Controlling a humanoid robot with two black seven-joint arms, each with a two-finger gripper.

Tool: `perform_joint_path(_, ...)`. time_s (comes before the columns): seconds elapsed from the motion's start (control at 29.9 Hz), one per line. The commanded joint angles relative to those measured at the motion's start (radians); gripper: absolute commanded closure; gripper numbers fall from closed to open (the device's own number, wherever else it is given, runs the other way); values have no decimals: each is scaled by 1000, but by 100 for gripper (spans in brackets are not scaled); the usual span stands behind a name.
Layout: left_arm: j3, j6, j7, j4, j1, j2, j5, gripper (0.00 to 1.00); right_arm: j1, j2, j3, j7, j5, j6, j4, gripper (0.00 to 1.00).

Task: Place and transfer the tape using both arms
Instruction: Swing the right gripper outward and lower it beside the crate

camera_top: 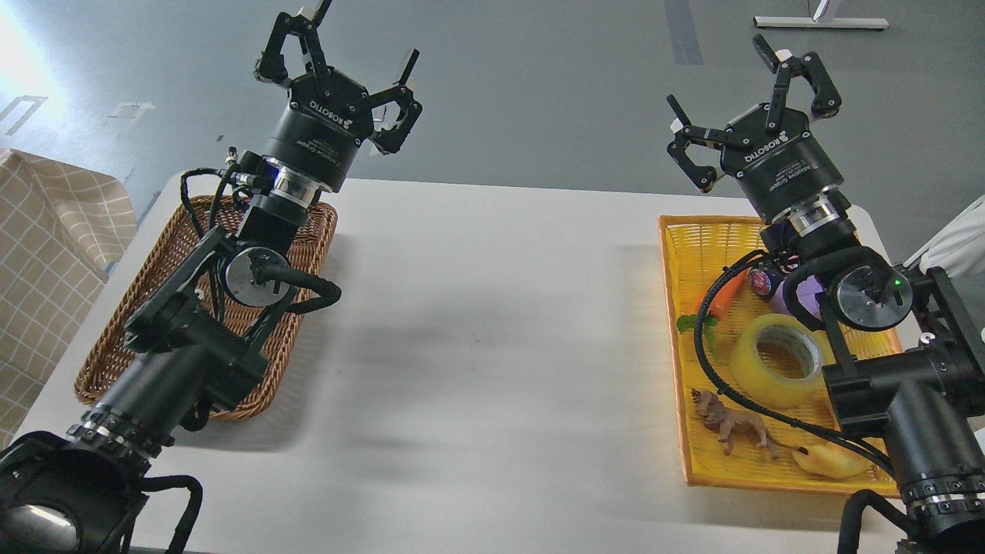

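Observation:
The tape [777,362], a wide translucent yellow roll with a grey-white core, lies flat in the yellow tray [677,308] at the table's right. My right gripper [719,77] is open and empty, raised well above the tray's far end and pointing up and away from the tape. My left gripper [362,35] is open and empty, raised above the far end of the brown wicker basket [115,338] at the table's left. The right arm's black cable crosses in front of the tape's left side.
The tray also holds a toy carrot [723,296], a small red round item [762,281], a purple object [804,292], a brown toy lion [731,431] and a yellow croissant-shaped toy [827,460]. A white table [492,323] spans between basket and tray. A checked cloth [38,254] hangs at far left.

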Motion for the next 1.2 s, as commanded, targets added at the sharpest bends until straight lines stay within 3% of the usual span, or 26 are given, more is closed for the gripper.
perform_joint_path(0.0,0,0,0,0,0,1,0,2,0,-30,-3,-1,-2,0,2,0)
perform_joint_path(0.84,0,0,0,-1,2,3,0,2,103,-386,-331,-7,-28,0,11,0)
perform_joint_path(1.17,0,0,0,-1,2,6,0,2,204,-465,-431,-7,-259,0,19,0)
